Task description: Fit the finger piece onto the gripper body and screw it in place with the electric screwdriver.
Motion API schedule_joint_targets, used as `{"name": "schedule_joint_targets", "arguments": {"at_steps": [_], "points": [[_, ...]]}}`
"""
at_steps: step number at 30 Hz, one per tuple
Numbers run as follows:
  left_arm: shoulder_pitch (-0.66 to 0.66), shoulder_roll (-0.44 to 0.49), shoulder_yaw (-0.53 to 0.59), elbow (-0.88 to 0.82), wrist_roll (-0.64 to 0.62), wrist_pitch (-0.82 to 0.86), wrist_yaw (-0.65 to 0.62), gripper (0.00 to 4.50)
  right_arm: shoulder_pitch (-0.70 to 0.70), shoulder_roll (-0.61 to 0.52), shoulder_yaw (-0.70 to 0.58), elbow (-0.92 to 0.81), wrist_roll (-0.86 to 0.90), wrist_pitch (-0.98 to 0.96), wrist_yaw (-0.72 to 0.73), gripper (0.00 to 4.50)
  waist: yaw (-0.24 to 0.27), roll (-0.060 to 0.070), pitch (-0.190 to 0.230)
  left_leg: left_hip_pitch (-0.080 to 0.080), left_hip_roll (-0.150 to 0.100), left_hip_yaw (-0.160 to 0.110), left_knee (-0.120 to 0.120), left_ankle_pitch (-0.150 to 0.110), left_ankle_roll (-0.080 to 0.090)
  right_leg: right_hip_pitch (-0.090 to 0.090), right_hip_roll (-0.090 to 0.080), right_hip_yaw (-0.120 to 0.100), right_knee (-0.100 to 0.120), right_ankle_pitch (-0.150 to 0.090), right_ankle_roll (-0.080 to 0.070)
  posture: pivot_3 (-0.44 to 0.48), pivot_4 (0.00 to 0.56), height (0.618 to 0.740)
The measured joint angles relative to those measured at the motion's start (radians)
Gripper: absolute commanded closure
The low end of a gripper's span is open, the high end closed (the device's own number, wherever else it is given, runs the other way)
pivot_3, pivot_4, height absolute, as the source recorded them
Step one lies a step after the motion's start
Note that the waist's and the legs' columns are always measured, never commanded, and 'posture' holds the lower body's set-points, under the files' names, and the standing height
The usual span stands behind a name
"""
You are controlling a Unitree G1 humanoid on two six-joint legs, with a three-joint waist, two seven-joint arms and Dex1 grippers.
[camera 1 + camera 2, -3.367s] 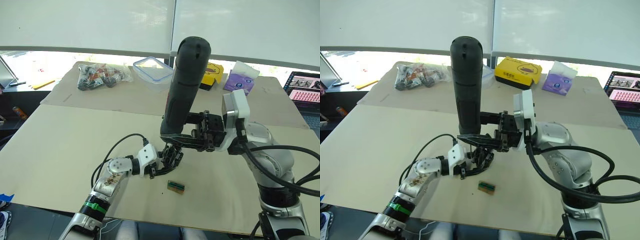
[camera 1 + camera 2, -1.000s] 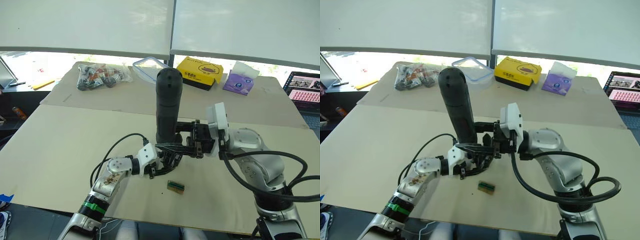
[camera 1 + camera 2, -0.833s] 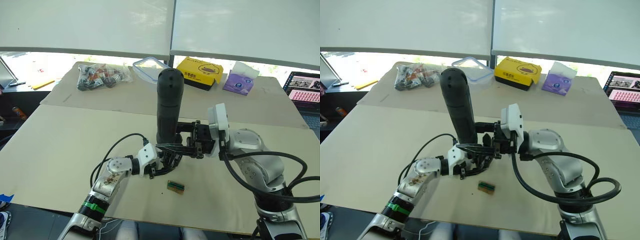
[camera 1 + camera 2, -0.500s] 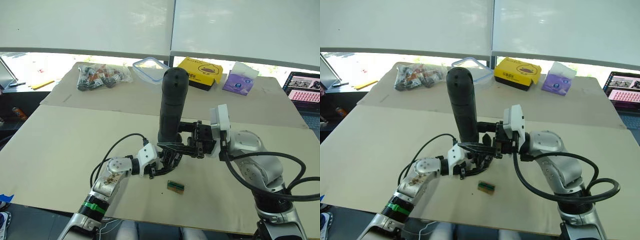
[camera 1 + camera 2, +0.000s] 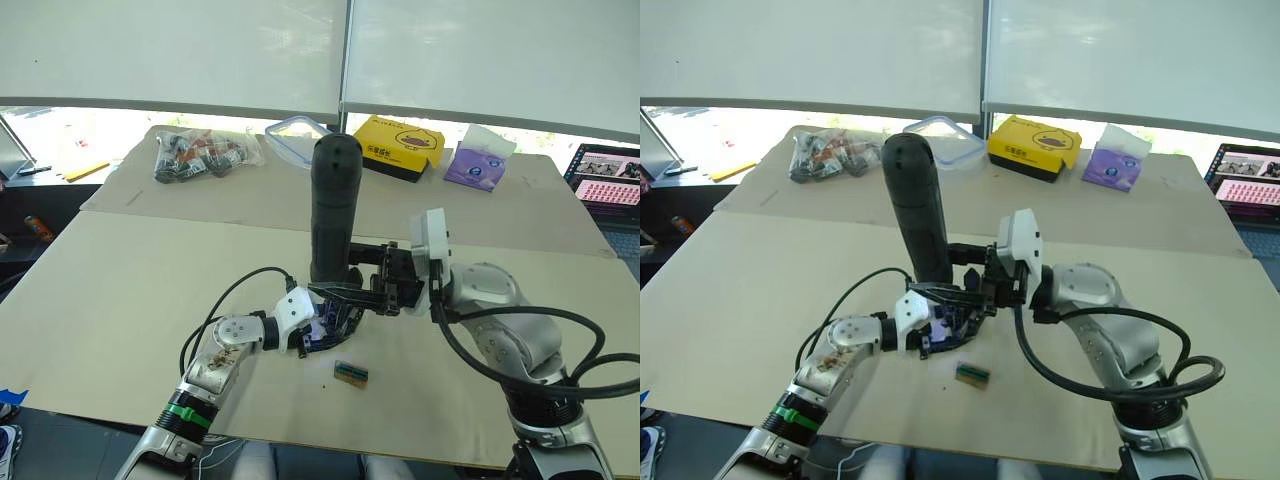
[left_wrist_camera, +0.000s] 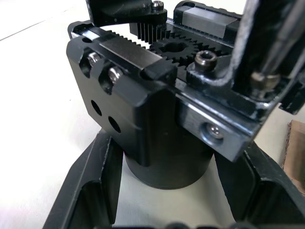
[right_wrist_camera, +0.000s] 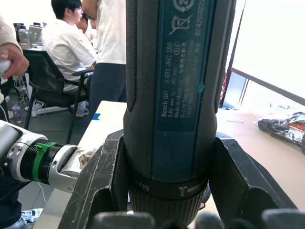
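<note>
My left gripper is low over the table, shut on the round base of the gripper body, a black assembly with gears and screws. My right gripper is shut on the lower end of the electric screwdriver, which stands nearly upright right above the body. The right fingers clasp the tool's barrel. Its thin metal bit reaches down to the body's upper edge. A bluish light glows on the body. I cannot tell the finger piece apart from the body's black parts.
A small green-brown block lies just in front of the grippers. At the back stand a clear plastic container, a yellow box, a purple packet and a bag of parts. People stand off to one side.
The screwdriver has come down from higher up, and its top has leaned a little to the left in the last half second. A bluish glow now shows at the gripper body.
</note>
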Motion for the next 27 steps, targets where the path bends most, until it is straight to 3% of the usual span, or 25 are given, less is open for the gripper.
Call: {"name": "schedule_joint_targets", "arguments": {"at_steps": [16, 27], "points": [[-0.001, 0.0, -0.001, 0.013, 0.0, -0.001, 0.004, 2.22, 0.029, -0.002, 0.01, -0.007, -0.003, -0.004, -0.046, 2.57, -0.004, 0.0, -0.01, 0.003, 0.0, 0.0, 0.0, 0.0, 0.0, 0.002, 0.0, 0.0, 0.0, -0.004, -0.006, 0.0, 0.15, 0.74], [0.0, 0.0, -0.001, 0.013, 0.0, 0.0, 0.005, 2.22, -0.024, -0.004, 0.003, 0.02, 0.017, 0.024, -0.022, 2.57, -0.004, -0.001, -0.01, 0.002, 0.0, 0.0, 0.0, 0.0, 0.0, 0.001, 0.0, 0.0, 0.0, -0.004, -0.006, 0.0, 0.15, 0.74]]}}
